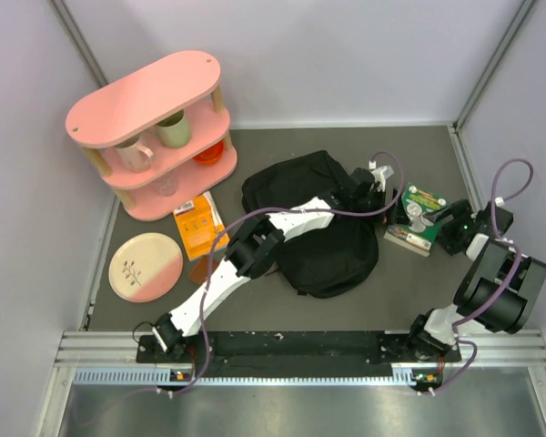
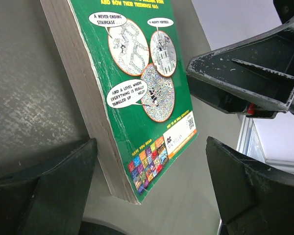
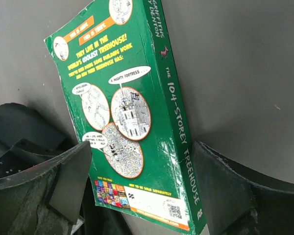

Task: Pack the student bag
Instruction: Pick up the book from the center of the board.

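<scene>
From above, the student bag (image 1: pixel 323 259) lies slumped in the middle of the dark table (image 1: pixel 255 309), with the left arm stretched right across its top. The left gripper (image 1: pixel 382 189) hangs just past the bag's upper right edge, next to a green book (image 1: pixel 420 217) that lies to the right of the bag. The right gripper (image 1: pixel 448 229) sits at the book's other side, so the book is between the two grippers and the bag is left of both. Over in the far left corner stands a pink shelf (image 1: pixel 146 100) holding a green mug (image 1: pixel 174 130) and a pink mug (image 1: pixel 135 155). An orange book (image 1: pixel 198 229) lies between the shelf and the bag, and a pink-and-cream plate (image 1: pixel 146 266) is nearer the front.

Through the left wrist camera, the left gripper (image 2: pixel 151 152) is spread wide. The green book (image 2: pixel 137 83) runs up between its fingers (image 2: pixel 49 191), page edge towards the left one. The right gripper (image 2: pixel 250 78) looms at the upper right.

Through the right wrist camera, the right gripper (image 3: pixel 142 159) stands apart too. Its fingers (image 3: pixel 225 181) are at the green book (image 3: pixel 127 117), one by the spine and the other above the cover. Whether they press on it I cannot tell.
</scene>
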{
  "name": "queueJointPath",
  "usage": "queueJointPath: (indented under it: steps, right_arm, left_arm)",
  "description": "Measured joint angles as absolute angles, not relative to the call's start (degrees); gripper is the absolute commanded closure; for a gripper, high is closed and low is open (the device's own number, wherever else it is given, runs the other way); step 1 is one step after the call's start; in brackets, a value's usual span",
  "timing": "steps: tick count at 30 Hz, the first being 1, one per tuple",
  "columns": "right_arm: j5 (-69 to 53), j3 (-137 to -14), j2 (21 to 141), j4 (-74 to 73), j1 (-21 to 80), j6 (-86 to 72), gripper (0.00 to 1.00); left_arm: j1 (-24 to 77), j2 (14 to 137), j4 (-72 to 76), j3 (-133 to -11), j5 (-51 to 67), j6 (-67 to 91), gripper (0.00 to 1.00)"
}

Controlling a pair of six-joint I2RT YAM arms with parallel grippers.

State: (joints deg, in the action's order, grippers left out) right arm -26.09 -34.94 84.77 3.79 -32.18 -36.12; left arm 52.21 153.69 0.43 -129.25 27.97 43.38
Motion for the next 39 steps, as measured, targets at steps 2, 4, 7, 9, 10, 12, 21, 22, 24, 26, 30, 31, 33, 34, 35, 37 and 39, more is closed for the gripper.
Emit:
queueJointPath:
  steps: [2,4,7,9,10,12,21,22,24,26,30,31,33,34,35,37,39]
  right_arm:
    - [-27.0,-34.72,84.9,4.4,-32.42,-35.99,0.22]
    - [-27.77,-34.15,84.95,5.28,-32.82,-35.94,0.23]
    - [-28.62,-33.39,84.95,6.52,-33.21,-35.7,0.25]
    - [-29.06,-32.91,84.93,7.33,-33.32,-35.51,0.26]
    - [-29.3,-32.64,84.93,7.79,-33.41,-35.46,0.26]
    - [-30.15,-32.01,84.93,8.86,-33.56,-35.48,0.26]
    - [-31.35,-30.96,84.93,10.76,-33.58,-35.48,0.26]
    - [-31.38,-30.79,84.93,11.03,-33.58,-35.46,0.26]
    - [-31.48,-30.74,84.9,11.14,-33.63,-35.48,0.26]
    - [-31.55,-30.74,84.9,11.14,-33.63,-35.46,0.26]
    - [-31.59,-30.74,84.9,11.14,-33.63,-35.46,0.26]
    - [-31.66,-30.76,84.9,11.11,-33.63,-35.48,0.26]
    - [-32.01,-30.74,84.93,11.0,-33.61,-35.46,0.26]
    - [-32.08,-30.74,84.93,10.98,-33.61,-35.48,0.26]
    - [-32.18,-30.74,84.93,10.94,-33.61,-35.48,0.26]
    - [-32.4,-30.74,84.93,10.87,-33.61,-35.48,0.26]
    - [-32.53,-30.74,84.93,10.81,-33.61,-35.48,0.25]
  left_arm:
    - [52.16,154.28,0.23,-130.3,28.36,43.97,0.12]
    - [52.07,154.61,0.14,-130.58,28.47,44.45,0.22]
    - [51.86,154.91,-0.03,-130.78,28.42,44.99,0.37]
    - [51.64,155.15,-0.4,-130.76,27.88,44.95,0.47]
    - [51.57,155.17,-0.51,-130.76,27.62,45.08,0.47]
    - [51.4,155.17,-0.91,-130.74,27.18,45.08,0.55]
    - [51.37,155.11,-0.86,-130.52,26.5,45.47,0.63]
    - [51.35,155.11,-0.71,-130.45,26.46,45.67,0.65]
    - [51.35,155.11,-0.21,-130.28,26.57,46.41,0.72]
    - [51.35,155.11,0.62,-130.13,27.18,47.4,0.8]
    - [51.35,154.76,3.03,-129.67,27.83,48.95,0.52]
    - [51.35,154.65,3.38,-129.62,27.94,49.21,0.53]
    - [51.37,154.5,3.73,-129.58,28.16,49.6,0.49]
    - [51.37,154.47,3.92,-129.49,28.29,49.63,0.47]
    - [51.37,154.45,4.03,-129.4,28.38,49.67,0.48]
    - [51.37,154.43,4.34,-129.16,28.56,49.67,0.51]
    - [51.35,154.43,4.45,-128.97,28.62,49.82,0.63]
